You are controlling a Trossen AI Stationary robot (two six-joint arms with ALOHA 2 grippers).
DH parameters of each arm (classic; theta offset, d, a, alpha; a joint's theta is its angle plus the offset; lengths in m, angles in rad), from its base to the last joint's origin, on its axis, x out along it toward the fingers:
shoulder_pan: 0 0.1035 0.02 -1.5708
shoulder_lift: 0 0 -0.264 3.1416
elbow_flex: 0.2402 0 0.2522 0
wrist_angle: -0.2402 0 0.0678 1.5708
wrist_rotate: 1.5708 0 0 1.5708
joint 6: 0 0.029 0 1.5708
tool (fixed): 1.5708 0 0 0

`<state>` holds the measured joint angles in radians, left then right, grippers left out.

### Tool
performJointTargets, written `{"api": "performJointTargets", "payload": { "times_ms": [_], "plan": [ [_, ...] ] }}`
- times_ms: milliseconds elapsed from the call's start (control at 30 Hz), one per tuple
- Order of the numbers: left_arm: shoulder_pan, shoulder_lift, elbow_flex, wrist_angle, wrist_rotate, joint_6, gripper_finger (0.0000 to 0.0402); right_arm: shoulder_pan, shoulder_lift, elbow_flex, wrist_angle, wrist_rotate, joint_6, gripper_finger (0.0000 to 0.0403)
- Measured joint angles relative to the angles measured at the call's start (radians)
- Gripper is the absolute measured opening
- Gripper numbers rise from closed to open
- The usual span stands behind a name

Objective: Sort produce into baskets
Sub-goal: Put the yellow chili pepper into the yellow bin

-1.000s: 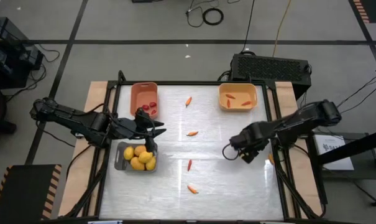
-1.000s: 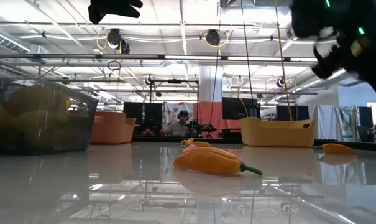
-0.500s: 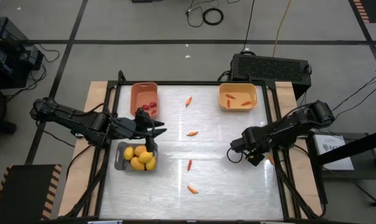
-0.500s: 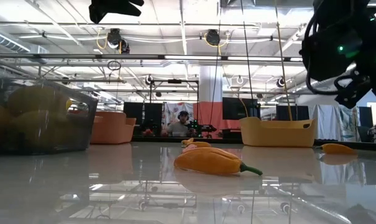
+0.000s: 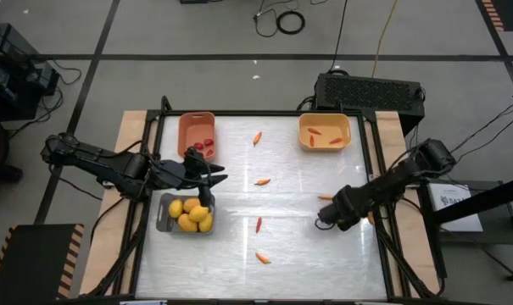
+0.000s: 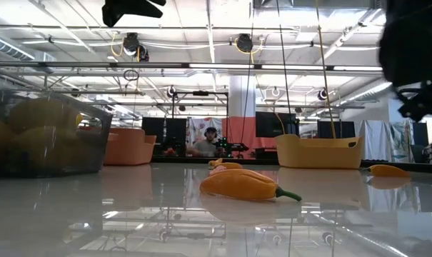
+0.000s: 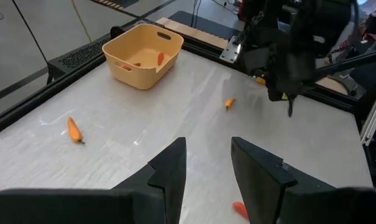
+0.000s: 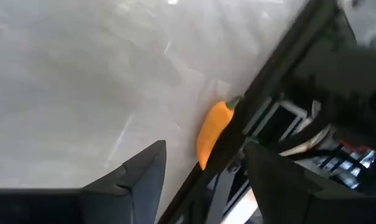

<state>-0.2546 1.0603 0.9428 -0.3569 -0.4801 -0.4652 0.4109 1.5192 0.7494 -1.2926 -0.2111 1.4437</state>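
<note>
The grey basket [image 5: 186, 213] holds several yellow fruits. The salmon basket [image 5: 197, 133] holds red pieces, and the yellow-orange basket [image 5: 324, 131] holds orange peppers. Loose peppers lie on the table, among them three [image 5: 262, 181], [image 5: 259, 224], [image 5: 325, 196]. My left gripper [image 5: 212, 178] hangs open above the grey basket's far edge, and in its wrist view [image 7: 207, 168] nothing lies between the fingers. My right gripper [image 5: 324, 221] is open, low over the table's right part. Ahead of its fingers [image 8: 206, 180] an orange pepper [image 8: 212, 134] lies against a dark rail.
More peppers lie at the far middle [image 5: 257, 137] and near the front edge [image 5: 262, 257]. A black frame [image 5: 375, 237] rims the table. A black box [image 5: 370, 91] stands behind the far right corner. In the low view a person [image 6: 205, 143] sits far behind the table.
My right gripper has sunk and gone toward the table's near edge, rolling about its own axis. The pepper on the right part of the table now shows beside it. My left gripper has kept still.
</note>
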Motion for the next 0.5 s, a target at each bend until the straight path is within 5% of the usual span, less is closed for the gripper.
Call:
{"api": "performJointTargets", "payload": {
  "times_ms": [300,500],
  "plan": [
    [0.000,0.000,0.000,-0.003,-0.005,0.030,0.0134,0.185,0.000,-0.033,0.013,0.076,0.668,0.0156],
    [0.023,0.000,0.000,-0.003,0.011,0.029,0.0134,0.241,0.000,-0.121,0.140,0.088,0.890,0.0130]
  ]
}}
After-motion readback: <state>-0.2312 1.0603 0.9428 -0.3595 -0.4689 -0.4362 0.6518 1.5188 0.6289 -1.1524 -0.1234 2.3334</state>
